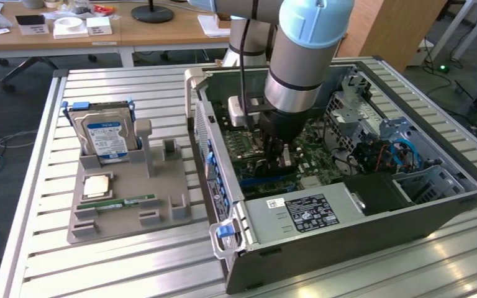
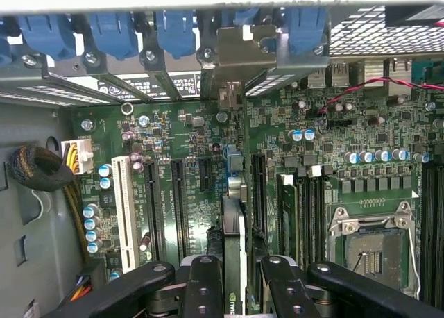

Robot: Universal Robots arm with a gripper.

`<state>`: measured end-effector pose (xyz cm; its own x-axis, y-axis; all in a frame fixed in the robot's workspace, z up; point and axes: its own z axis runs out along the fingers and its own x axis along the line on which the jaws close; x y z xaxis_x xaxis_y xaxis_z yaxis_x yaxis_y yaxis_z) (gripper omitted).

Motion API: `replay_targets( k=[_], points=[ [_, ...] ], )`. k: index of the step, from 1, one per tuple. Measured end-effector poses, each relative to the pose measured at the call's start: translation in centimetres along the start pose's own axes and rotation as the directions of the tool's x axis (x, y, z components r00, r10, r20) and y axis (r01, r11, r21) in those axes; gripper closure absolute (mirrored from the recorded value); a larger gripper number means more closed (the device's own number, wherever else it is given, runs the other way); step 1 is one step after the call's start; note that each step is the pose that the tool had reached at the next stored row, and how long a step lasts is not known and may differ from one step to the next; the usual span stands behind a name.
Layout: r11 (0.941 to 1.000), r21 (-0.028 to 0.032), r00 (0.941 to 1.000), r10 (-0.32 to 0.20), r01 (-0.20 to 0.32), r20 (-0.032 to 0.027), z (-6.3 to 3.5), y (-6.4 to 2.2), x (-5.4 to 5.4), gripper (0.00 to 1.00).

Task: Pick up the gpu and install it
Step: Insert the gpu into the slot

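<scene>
The gpu (image 2: 232, 229) shows edge-on in the wrist view, thin and dark, hanging between my fingers (image 2: 203, 285) over the green motherboard (image 2: 194, 193). Its silver end bracket (image 2: 236, 48) reaches the row of blue slot clips at the case's rear wall. The card's lower edge lines up with a black expansion slot, but I cannot tell if it is seated. In the exterior view my gripper (image 1: 275, 156) is down inside the open computer case (image 1: 437, 211), shut on the gpu (image 1: 263, 166).
A grey parts holder (image 1: 159, 186) on the exterior view's left carries a silver hard drive (image 1: 106, 133), a CPU (image 1: 97, 184) and a green RAM stick (image 1: 121, 202). The power supply (image 1: 305, 214), drive cage (image 1: 396, 133), CPU socket (image 2: 371, 245) and a cable bundle (image 2: 38, 169) crowd the case.
</scene>
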<state>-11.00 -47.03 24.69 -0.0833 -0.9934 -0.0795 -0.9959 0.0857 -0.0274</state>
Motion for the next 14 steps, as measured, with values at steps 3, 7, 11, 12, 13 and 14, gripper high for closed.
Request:
replay_targets(
  k=[3,7,11,12,13,14],
  points=[
    [1.0,0.0,1.0,0.0,0.0,0.0,0.06,0.01,0.01,0.74],
    [1.0,-0.0001,1.0,0.0,0.0,-0.0001,0.07,0.02,0.01,0.74],
    [1.0,0.0,1.0,0.0,0.0,0.0,0.08,0.02,0.01,0.74],
    [1.0,0.0,1.0,0.0,0.0,0.0,0.07,0.02,0.01,0.74],
    [1.0,-0.0001,1.0,0.0,0.0,0.0,0.08,0.02,0.01,0.74],
    [1.0,0.0,1.0,0.0,0.0,-0.0001,0.08,0.02,0.01,0.74]
  ],
)
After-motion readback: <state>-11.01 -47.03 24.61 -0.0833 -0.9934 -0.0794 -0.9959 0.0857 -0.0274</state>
